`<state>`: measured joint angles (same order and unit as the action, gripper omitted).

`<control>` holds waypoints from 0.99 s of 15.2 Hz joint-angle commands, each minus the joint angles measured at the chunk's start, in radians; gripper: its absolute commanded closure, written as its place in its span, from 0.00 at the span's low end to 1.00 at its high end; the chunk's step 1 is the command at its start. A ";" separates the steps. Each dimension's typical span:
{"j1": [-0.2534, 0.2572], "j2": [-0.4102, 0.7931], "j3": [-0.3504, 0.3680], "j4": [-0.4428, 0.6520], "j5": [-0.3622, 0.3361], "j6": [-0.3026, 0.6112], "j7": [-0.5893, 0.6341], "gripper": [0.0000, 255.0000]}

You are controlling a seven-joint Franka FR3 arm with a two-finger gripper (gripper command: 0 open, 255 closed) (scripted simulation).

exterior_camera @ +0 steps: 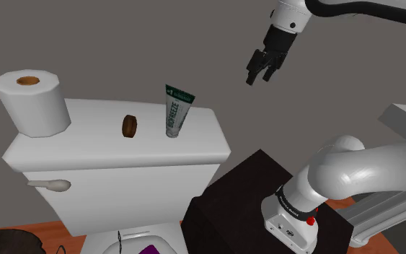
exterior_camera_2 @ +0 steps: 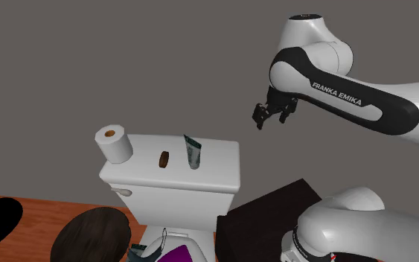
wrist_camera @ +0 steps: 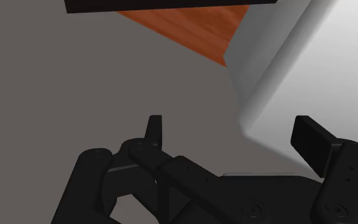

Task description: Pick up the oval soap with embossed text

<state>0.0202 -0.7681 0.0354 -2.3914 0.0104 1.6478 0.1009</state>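
Your brown oval soap (exterior_camera: 129, 126) stands on edge on the toilet tank lid (exterior_camera: 86, 124), between its toilet roll (exterior_camera: 32, 101) and toothpaste tube (exterior_camera: 176, 112), while your jaws hang wide and empty, high beyond the lid's tube-side end, seemingly staged for descent.

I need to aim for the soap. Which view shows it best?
The shoulder view: the brown oval soap stands on edge on the white tank lid, close and unobstructed. The second exterior view shows it on the same lid, smaller and darker.
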 commanded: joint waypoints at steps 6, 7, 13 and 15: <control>0.036 0.069 0.112 0.021 0.065 0.036 0.129 0.00; 0.043 0.086 0.134 0.029 0.076 0.044 0.154 0.00; 0.071 0.216 0.265 0.101 0.126 0.093 0.308 0.00; 0.078 0.268 0.308 0.134 0.134 0.109 0.360 0.00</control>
<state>0.0929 -0.5179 0.3211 -2.2676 0.1377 1.7504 0.4324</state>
